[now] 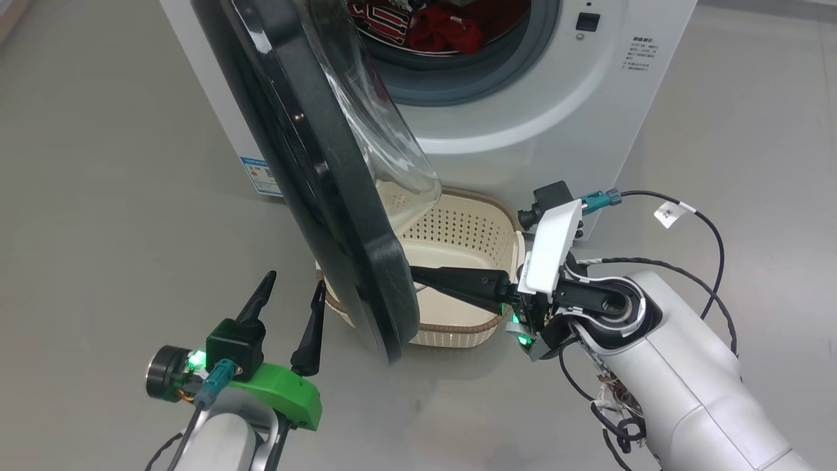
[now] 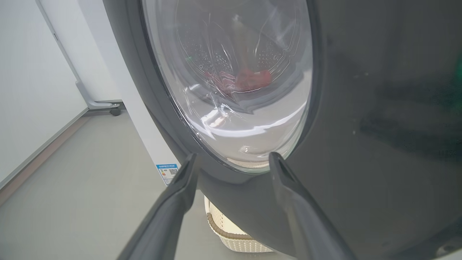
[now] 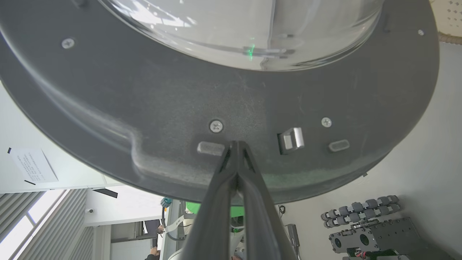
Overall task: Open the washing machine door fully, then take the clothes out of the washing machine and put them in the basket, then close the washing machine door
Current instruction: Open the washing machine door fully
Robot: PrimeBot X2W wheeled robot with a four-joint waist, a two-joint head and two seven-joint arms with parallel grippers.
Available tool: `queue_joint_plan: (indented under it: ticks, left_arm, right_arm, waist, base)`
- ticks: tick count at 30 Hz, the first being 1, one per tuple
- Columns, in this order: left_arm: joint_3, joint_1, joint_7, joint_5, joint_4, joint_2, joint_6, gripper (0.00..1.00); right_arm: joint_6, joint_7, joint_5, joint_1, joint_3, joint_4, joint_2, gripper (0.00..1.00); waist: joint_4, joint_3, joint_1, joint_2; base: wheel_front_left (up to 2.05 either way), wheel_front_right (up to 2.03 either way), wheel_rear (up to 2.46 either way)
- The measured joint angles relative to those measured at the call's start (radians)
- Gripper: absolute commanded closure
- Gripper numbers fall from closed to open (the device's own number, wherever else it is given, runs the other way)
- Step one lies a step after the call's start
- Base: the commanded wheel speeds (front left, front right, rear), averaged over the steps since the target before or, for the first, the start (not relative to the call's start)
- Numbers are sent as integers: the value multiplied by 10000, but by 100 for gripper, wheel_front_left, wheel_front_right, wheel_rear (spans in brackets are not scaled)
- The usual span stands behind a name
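Shut tight and empty, the right hand (image 1: 422, 276) sets the joined tips of its two long dark fingers against the inner face of the washing machine door (image 1: 314, 163), the big round one with a wide glossy black rim and a clear bulging window. In the right wrist view the hand (image 3: 236, 144) appears to touch the rim (image 3: 144, 108) beside a small raised pad, with the metal latch hook (image 3: 290, 139) just to one side.

The door stands part-way open, edge-on to the robot, hinged at the left of the large white front-loading washing machine (image 1: 556, 131). Its free edge is the nearest part. That puts the door between the two arms: the right hand is on the inside face, and the left hand (image 1: 294, 284) is spread as wide as it goes, holding nothing, near the outer face at the lower rim. The left wrist view looks along those parted fingers (image 2: 234, 159) at the black rim (image 2: 361, 108) and the window.

To open fully, the door must swing on leftward and away from the right hand, so the right arm looks better placed to push it. The left hand seems to lie near the path of that swing and may have to give way.

Red jersey clothes (image 1: 444, 29) lie far back in the drum. The small cream perforated basket (image 1: 471, 222) with a brown woven-look rim sits on the grey floor (image 1: 98, 196) before the machine, under the door's window.
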Motion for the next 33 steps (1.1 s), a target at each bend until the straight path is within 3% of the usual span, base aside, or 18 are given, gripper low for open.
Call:
queue_joint_plan:
  ticks: [10,22,23,25,26,27,33]
  left_arm:
    - [111,18,-2,0,-2,-2,2,0]
    - [506,287,-2,0,-128,75,121,0]
    - [531,312,-2,0,-136,96,123,0]
    - [556,347,-2,2,-146,127,138,0]
    - [585,384,-2,2,-153,130,146,0]
    - [610,430,-2,2,-161,146,146,0]
    - [671,599,-2,65,-184,219,146,0]
  right_arm:
    - [2,-690,180,72,336,-46,12,100]
    - [81,-2775,385,798,-1444,-199,52,100]
    - [81,-3022,385,917,-1689,-290,52,79]
    - [81,-3476,385,1147,-2138,-499,48,59]
    - [81,-3726,378,1262,-2322,-568,44,19]
    - [81,-3933,293,1387,-2451,-654,10,0]
    - [81,-5179,-368,2195,-3091,-974,-376,0]
  waist:
    - [5,-73,0,0]
    - [-435,-160,0,0]
    - [-485,-175,0,0]
    - [-588,-216,0,0]
    - [-639,-242,0,0]
    - [-692,-269,0,0]
    - [-1005,-418,0,0]
  base:
    - [0,0,0]
    - [0,0,0]
    - [0,0,0]
    - [0,0,0]
    - [0,0,0]
    - [0,0,0]
    - [0,0,0]
